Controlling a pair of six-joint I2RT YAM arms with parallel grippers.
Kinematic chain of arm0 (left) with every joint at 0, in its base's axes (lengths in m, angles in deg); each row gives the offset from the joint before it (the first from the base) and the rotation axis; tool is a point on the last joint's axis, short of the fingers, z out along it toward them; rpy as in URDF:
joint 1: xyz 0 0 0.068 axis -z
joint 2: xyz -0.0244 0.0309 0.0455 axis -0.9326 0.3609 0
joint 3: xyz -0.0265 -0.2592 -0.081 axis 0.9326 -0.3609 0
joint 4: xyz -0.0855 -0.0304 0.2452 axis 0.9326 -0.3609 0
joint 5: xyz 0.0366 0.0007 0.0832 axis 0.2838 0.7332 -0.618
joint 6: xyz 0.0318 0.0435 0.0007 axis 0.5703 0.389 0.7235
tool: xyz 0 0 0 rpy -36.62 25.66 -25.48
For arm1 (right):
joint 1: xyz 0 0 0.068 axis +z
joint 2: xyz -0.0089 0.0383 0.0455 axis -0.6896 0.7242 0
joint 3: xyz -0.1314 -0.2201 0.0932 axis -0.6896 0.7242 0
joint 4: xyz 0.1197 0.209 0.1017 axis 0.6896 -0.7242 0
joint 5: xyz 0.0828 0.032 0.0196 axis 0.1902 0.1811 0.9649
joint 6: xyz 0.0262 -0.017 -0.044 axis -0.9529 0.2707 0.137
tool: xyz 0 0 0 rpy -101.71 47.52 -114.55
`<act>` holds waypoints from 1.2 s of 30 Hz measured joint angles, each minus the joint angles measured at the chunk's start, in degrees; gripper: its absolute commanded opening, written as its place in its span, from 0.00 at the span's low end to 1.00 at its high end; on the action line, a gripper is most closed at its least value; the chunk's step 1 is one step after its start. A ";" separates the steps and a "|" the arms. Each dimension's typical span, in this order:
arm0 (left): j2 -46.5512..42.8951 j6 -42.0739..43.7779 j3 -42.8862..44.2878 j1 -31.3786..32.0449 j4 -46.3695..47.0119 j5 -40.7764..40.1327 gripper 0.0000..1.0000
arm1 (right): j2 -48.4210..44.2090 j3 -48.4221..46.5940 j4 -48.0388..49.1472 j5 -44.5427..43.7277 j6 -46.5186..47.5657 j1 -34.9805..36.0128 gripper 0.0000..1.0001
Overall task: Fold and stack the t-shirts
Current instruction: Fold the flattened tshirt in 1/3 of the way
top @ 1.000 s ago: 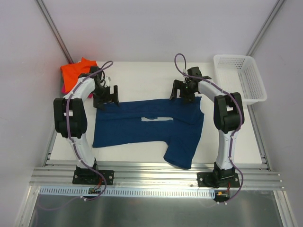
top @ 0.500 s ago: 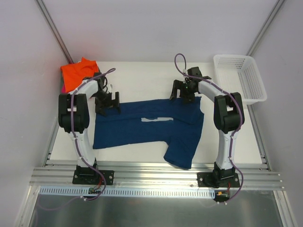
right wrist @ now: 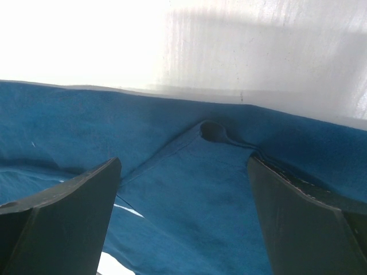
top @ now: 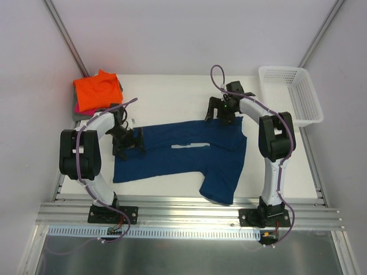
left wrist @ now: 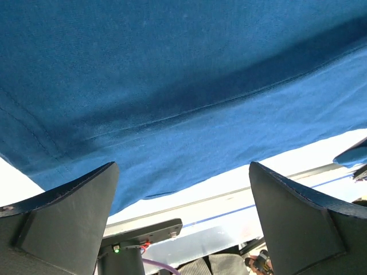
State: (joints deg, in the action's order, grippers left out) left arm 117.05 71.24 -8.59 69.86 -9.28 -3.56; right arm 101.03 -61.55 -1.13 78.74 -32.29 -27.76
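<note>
Sprawling across the middle of the white table (top: 172, 91), the navy t-shirt (top: 178, 157) lies mostly flat. A pale sliver of print shows along a fold near its centre, and one flap reaches toward the near rail. The left gripper (top: 129, 140) sits low at the shirt's left edge with its jaws spread wide and nothing between them. In its wrist view the fingers (left wrist: 63, 217) frame the blue hem, with cloth ahead and white tabletop just below it; whether they touch the cloth I cannot tell. The right gripper (top: 223, 110) is at the shirt's far right edge, also wide open. Its fingers (right wrist: 309, 217) straddle a small raised pucker just inside that edge. Beyond the shirt's far edge, white tabletop runs to the back wall. The stack of folded tees (top: 97, 90), orange on top of pink and grey, fills the far left corner, apart from the navy cloth. The white basket (top: 289, 94) sits along the right side.
</note>
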 measured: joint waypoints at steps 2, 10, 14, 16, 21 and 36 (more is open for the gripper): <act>-0.31 0.00 -0.04 0.00 -0.02 -0.02 0.99 | 0.00 0.00 0.00 0.00 0.00 0.07 0.97; 0.17 0.00 12.28 0.00 -0.94 -0.44 0.99 | -0.02 0.00 0.02 -0.02 0.02 0.28 0.97; 4.52 0.02 19.52 0.00 -0.22 -0.52 0.99 | -0.17 0.00 0.00 -0.39 0.04 0.31 0.97; 8.68 0.02 21.57 0.02 0.46 -0.57 0.99 | -0.17 0.00 -0.04 -1.11 0.09 0.35 0.98; 16.41 0.02 22.75 0.11 0.31 -0.52 0.99 | -0.17 -1.14 -0.87 -2.21 0.13 0.20 0.99; 19.10 0.00 25.44 0.13 -0.20 -0.39 0.99 | -0.15 -5.70 -1.09 -3.23 1.95 -3.67 0.93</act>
State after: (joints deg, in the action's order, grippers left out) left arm 136.16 71.24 16.85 69.99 -9.48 -3.96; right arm 100.88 -67.26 -2.22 75.50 -30.34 -31.43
